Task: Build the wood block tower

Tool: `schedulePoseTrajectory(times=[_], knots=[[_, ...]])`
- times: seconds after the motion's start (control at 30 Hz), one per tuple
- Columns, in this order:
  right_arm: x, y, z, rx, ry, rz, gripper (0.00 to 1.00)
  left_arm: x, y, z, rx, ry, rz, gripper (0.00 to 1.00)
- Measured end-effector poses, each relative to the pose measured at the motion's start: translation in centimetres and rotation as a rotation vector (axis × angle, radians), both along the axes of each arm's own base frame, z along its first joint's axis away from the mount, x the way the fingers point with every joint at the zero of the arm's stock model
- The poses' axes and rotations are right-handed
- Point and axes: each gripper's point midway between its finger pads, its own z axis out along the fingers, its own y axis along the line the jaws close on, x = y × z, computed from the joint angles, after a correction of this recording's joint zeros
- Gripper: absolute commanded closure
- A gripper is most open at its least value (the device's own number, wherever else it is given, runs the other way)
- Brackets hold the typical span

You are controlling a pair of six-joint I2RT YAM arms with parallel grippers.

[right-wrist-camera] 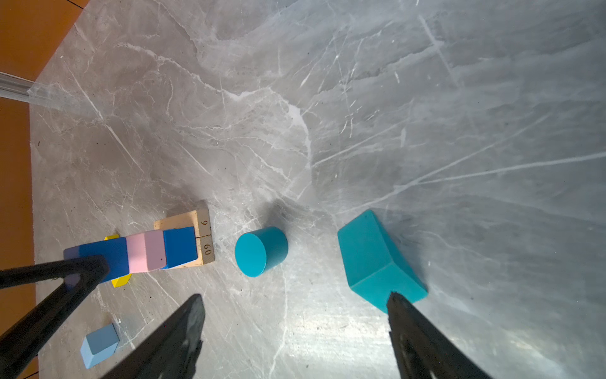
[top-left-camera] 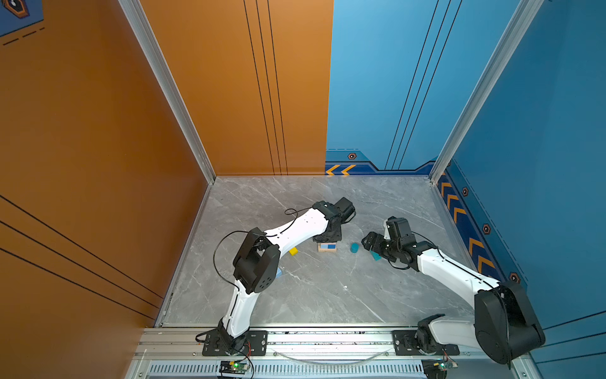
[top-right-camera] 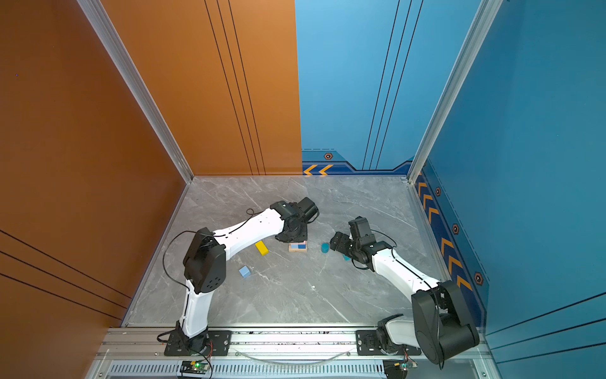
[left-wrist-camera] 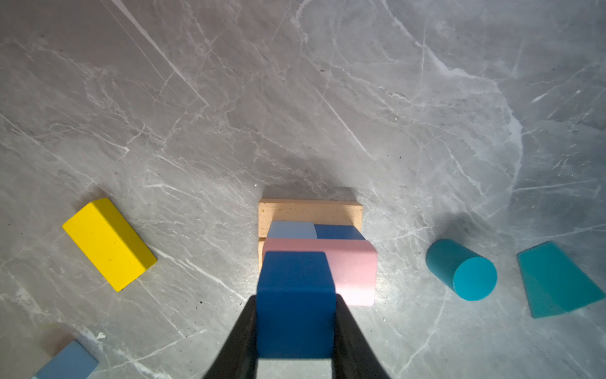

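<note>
The left jaws are clamped on a dark blue cube [left-wrist-camera: 295, 295], with one black finger [left-wrist-camera: 244, 334] on each of two opposite faces. This cube sits at the top of the tower [top-left-camera: 327, 248], over one half of the pink slab [left-wrist-camera: 355, 269]. The right wrist view shows no gap between cube and slab. Under the slab, a light blue cube [left-wrist-camera: 290, 229] and a lower dark blue cube [left-wrist-camera: 339, 231] stand side by side on two tan planks [left-wrist-camera: 308, 211] laid edge to edge on the tabletop [top-left-camera: 311, 295]. The right jaws stand wide apart and hold nothing. One fingertip [right-wrist-camera: 403, 315] overlaps the near edge of the teal wedge [right-wrist-camera: 370, 259]; whether they touch cannot be told. The teal cylinder [right-wrist-camera: 260, 251] stands upright between wedge and tower, apart from both. On the tower's other side lie the yellow bar [left-wrist-camera: 110, 244] and, nearer the arm bases, a loose light blue cube [top-right-camera: 244, 271], well apart from each other. The tower stands near the tabletop's middle, well away from the orange wall [top-left-camera: 98, 131] and the blue wall [top-left-camera: 541, 164], with open marble between it and the far edge. In both top views the wrist of the left arm [top-left-camera: 295, 229] hides the clamped cube; only the wrist views show it. In a top view the same arm's elbow nearly covers the loose cube. Only the right wrist view shows numerals on the plank ends.
</note>
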Motion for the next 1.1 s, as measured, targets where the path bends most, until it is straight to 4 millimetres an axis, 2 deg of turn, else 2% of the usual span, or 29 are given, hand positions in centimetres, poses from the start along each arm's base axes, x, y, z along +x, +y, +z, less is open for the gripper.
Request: schedulePoseTrajectory(times=[0.17, 0.83, 0.97, 1.1], knots=[[-0.1, 0.0, -0.1, -0.001, 0.002, 0.0, 0.12, 0.0, 0.0, -0.1, 0.002, 0.003, 0.0, 0.58], [0.0, -0.1, 0.0, -0.001, 0.001, -0.001, 0.12, 0.0, 0.0, -0.5, 0.007, 0.008, 0.003, 0.43], [-0.1, -0.1, 0.6, 0.004, -0.015, -0.001, 0.12, 0.0, 0.0, 0.4, -0.006, -0.007, -0.004, 0.38], [-0.4, -0.3, 2.0, 0.009, -0.047, -0.003, 0.13, 0.0, 0.0, 3.2, -0.041, -0.056, -0.013, 0.37]])
